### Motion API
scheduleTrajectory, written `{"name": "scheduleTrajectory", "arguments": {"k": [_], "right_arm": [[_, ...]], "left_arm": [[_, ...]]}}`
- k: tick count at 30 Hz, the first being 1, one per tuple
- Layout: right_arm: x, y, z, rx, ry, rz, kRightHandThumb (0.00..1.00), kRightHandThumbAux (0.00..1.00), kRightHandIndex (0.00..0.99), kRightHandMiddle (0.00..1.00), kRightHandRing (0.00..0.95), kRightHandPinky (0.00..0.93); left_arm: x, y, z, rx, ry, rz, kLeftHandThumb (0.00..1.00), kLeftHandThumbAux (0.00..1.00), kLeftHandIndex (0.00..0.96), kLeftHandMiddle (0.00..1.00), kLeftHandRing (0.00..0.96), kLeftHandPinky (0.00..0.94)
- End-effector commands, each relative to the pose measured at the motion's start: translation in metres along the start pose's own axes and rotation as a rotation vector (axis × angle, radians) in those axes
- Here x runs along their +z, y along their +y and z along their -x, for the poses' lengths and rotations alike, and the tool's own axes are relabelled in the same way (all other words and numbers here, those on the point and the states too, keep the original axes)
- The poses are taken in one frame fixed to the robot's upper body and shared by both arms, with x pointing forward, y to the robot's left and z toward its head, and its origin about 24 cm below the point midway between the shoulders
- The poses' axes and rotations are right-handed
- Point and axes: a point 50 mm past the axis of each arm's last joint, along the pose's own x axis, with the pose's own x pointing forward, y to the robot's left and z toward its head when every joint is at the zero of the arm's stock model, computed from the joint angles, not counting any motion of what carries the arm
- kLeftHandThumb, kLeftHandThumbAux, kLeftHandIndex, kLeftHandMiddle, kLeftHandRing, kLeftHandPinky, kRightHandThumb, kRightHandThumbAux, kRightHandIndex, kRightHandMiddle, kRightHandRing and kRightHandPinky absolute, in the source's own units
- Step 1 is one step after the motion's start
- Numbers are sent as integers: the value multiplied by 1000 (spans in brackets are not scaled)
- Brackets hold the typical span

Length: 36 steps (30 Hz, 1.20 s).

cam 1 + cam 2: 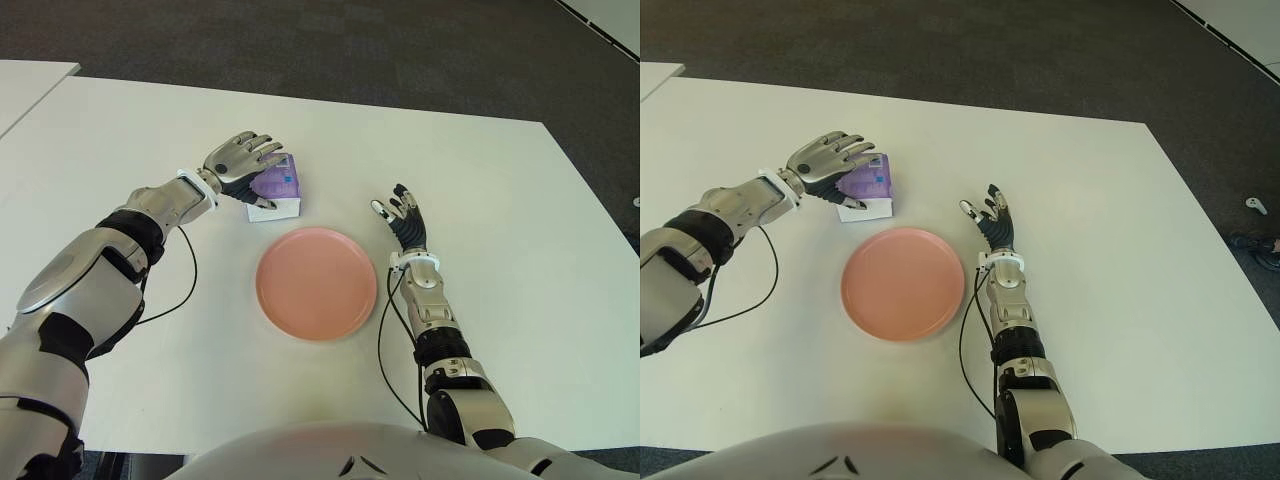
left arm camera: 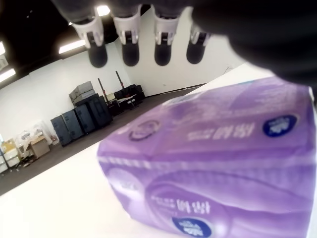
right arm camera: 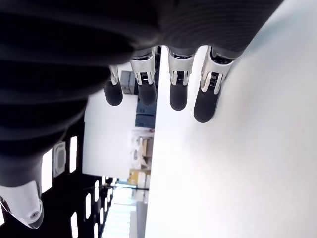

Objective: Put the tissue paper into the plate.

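A white bench is seen over dark carpet. The purple tissue pack lies on the bench just behind the pink plate, not yet in it. The left hand is placed over the pack's left side, fingers extended above it and not closed; no grip is made yet. The right hand is shown just right of the plate, fingers spread, nothing held. For a good grasp, the fingers should be wrapped across the pack's width and closed gently, since the soft pack is likely to deform; it should be lifted clear of the rim before being carried over.
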Motion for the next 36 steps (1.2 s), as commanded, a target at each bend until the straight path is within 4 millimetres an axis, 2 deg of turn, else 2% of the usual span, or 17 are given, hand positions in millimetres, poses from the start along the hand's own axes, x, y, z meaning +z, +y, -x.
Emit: {"name": "scheduleTrajectory", "arguments": {"k": [1, 36], "right_arm": [[-27, 0, 12, 10, 125, -4, 182, 599, 78, 89, 89, 131], [-27, 0, 14, 22, 117, -2, 173, 585, 93, 102, 97, 137]], "left_arm": [[-1, -6, 5, -30, -3, -26, 20, 252, 0, 0, 0, 0], [9, -19, 10, -107, -44, 70, 42, 243, 0, 0, 0, 0]]}}
